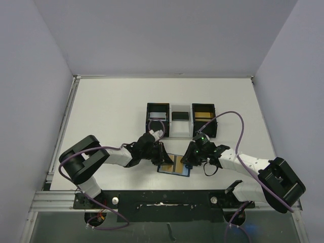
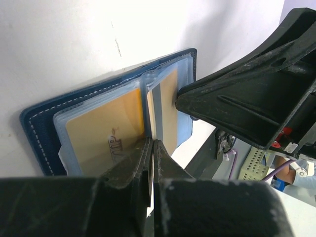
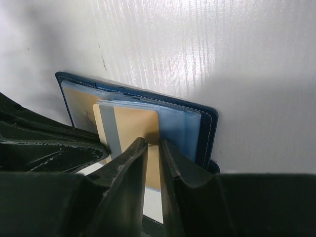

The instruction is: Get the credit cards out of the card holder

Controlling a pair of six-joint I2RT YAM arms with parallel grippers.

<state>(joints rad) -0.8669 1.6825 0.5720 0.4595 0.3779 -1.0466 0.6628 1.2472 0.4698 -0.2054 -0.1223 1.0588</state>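
Observation:
The dark blue card holder (image 1: pixel 174 165) lies open on the white table between both arms, its clear sleeves showing in the left wrist view (image 2: pixel 44 118) and the right wrist view (image 3: pixel 207 128). A gold credit card (image 2: pixel 103 129) marked VIP sits in the left sleeve. A second gold credit card with a grey stripe (image 3: pixel 133 123) sticks partly out of the right sleeve (image 2: pixel 168 106). My left gripper (image 2: pixel 151 143) is shut, its tips at that card's near edge; whether they pinch it is unclear. My right gripper (image 3: pixel 154 144) rests on the striped card, jaws a narrow gap apart with nothing between.
Two black open-top boxes (image 1: pixel 158 115) (image 1: pixel 203 117) joined by a white tray (image 1: pixel 180 124) stand just behind the card holder. The right gripper's finger (image 2: pixel 237 98) crowds close beside the left gripper. The table's front edge and arm bases lie right below.

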